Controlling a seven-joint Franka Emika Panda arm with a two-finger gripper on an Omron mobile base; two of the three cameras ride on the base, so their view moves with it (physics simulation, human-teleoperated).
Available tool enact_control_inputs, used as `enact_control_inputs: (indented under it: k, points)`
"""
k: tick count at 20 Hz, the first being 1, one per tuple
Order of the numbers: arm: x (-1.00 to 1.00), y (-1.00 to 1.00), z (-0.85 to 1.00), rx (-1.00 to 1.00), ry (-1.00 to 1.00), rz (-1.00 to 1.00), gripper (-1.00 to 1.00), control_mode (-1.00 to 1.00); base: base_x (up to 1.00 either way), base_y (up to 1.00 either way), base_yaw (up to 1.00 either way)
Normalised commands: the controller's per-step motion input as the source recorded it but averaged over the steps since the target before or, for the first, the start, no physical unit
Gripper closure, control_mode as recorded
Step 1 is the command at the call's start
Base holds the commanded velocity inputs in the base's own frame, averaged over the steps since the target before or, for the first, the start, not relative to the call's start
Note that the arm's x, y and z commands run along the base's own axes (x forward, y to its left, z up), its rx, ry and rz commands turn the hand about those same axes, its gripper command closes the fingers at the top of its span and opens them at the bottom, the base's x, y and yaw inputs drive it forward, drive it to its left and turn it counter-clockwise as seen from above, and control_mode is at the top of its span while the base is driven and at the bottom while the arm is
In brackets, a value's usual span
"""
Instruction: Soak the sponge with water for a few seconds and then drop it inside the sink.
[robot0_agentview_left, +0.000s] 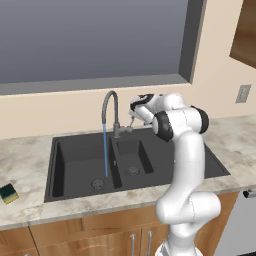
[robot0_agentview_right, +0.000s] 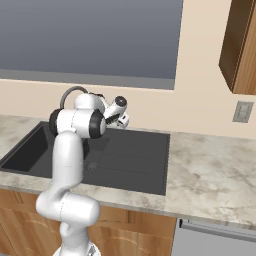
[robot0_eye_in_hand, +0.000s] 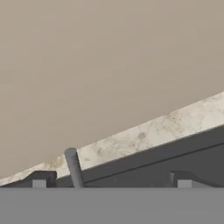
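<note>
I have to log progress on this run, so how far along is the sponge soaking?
Done: the thin light-blue water stream runs into the dark charcoal sink. In hand: nothing; the open gripper sits by the faucet handle. Left: fetch the yellow-and-green sponge from the counter, soak it, drop it in.

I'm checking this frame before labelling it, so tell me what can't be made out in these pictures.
- Right base view: the arm hides the faucet's spout and the water; the sink's left basin is cut by the edge.
- Left base view: the hand sits by the faucet handle; contact cannot be told.
- Left base view: the sponge on the counter is too small for detail.
- Hand view: the fingertips are cut off below.
</note>
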Motion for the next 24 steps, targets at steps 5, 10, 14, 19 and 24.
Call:
enact_control_inputs:
  k: [5,10,14,19,24]
  points:
    - [-0.48,-0.03,0.29,0.00,0.00,0.00,-1.00,-1.00,0.00,0.00,0.00]
    - [-0.68,0.00,0.15,0.00,0.00,0.00,-1.00,-1.00,0.00,0.00,0.00]
    - [-0.87,0.00,0.08,0.00,0.00,0.00,-1.00,-1.00,0.00,0.00,0.00]
    - [-0.82,0.00,0.18,0.00,0.00,0.00,-1.00,-1.00,0.00,0.00,0.00]
    - [-0.63,0.00,0.19,0.00,0.04,0.00,-1.00,-1.00,0.00,0.00,0.00]
